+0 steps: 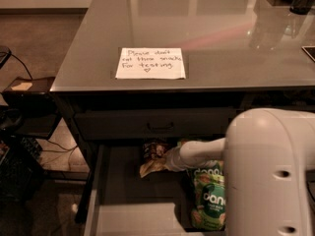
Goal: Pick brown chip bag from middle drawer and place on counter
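**Light, crinkly bag with the tool at its side**

The brown chip bag (155, 154) is lying toward the back of the open middle drawer (101, 200), just left of the green bag (212, 198). The tool (172, 160) is sitting at the brown bag's right side, off the green bag's top left corner. Whether it is open or closed on the bag cannot be told. The bag is probably going to handle as light, soft and crinkly, with slippery film and fragile chips inside. Its wrinkly tan end, pointing away from the green bag, is looking like the safest hold, under gentle pressure. The tabletop (221, 43) is lying well beyond the green bag.
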Controlling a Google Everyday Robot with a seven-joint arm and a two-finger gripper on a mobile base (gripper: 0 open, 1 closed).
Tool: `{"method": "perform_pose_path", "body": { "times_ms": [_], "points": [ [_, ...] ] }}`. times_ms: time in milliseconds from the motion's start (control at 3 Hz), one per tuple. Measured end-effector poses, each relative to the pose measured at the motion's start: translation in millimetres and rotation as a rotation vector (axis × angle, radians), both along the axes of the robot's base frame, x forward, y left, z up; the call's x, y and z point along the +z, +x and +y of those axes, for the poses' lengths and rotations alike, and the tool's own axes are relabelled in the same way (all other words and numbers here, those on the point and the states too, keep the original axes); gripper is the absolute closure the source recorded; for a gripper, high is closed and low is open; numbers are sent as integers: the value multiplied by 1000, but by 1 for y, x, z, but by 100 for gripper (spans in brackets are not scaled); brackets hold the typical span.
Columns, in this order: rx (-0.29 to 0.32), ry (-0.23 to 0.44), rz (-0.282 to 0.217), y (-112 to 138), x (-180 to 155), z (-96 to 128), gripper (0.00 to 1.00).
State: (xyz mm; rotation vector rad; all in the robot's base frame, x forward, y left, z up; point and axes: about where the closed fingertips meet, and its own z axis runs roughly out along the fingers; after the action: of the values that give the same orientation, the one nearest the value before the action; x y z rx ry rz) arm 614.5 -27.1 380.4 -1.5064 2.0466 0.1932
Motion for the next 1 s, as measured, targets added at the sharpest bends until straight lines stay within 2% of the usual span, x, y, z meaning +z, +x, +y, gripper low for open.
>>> {"method": "perform_pose_path", "body": {
  "times_ms": [333, 1000],
  "points": [
    [30, 65, 6, -18, 23, 14, 100],
    [105, 157, 8, -71, 76, 22, 100]
  ]
}}
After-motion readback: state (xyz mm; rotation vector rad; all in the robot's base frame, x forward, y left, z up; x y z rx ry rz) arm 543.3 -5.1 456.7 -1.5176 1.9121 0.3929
